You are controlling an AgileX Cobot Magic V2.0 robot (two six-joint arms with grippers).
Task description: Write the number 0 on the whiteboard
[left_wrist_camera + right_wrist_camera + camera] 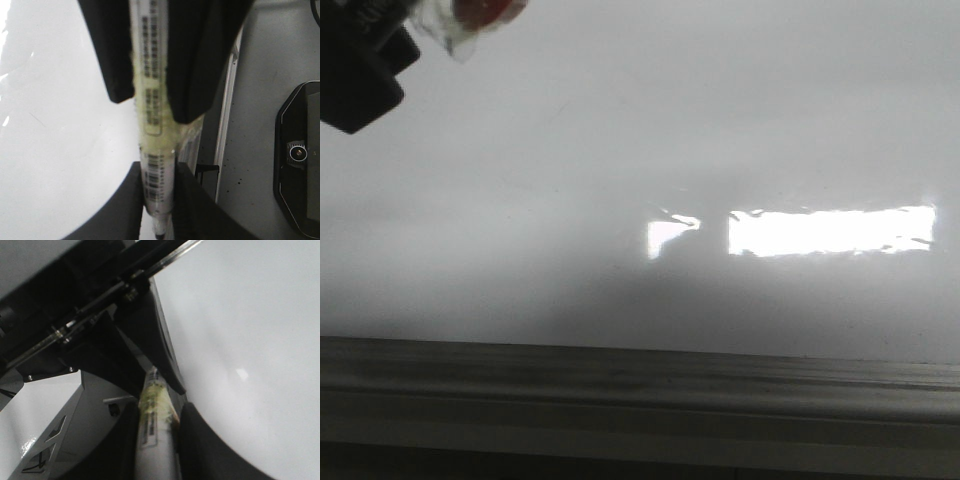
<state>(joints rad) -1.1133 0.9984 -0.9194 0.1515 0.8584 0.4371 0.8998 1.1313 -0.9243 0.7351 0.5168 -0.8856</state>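
The whiteboard (pixel 620 150) fills the front view, glossy white with bright glare. The number 0 is out of view. A white marker (pixel 156 100) with barcodes and yellowed tape is held by both grippers at once. My left gripper (pixel 159 200) is shut on the marker's lower barrel, with the dark tip poking out below its fingers. My right gripper's fingers (pixel 195 60) clamp the same marker higher up. In the right wrist view the right gripper (pixel 156 440) is shut on the marker (pixel 152 415), with the left gripper's black body (pixel 100 330) beyond. A black gripper part (pixel 360 70) shows at the front view's top left.
A grey metal frame strip (pixel 640 400) runs along the whiteboard's near edge, also seen as the frame strip (pixel 227 115) in the left wrist view. Beyond it lie a grey table surface (pixel 265 75) and a black device (pixel 300 160).
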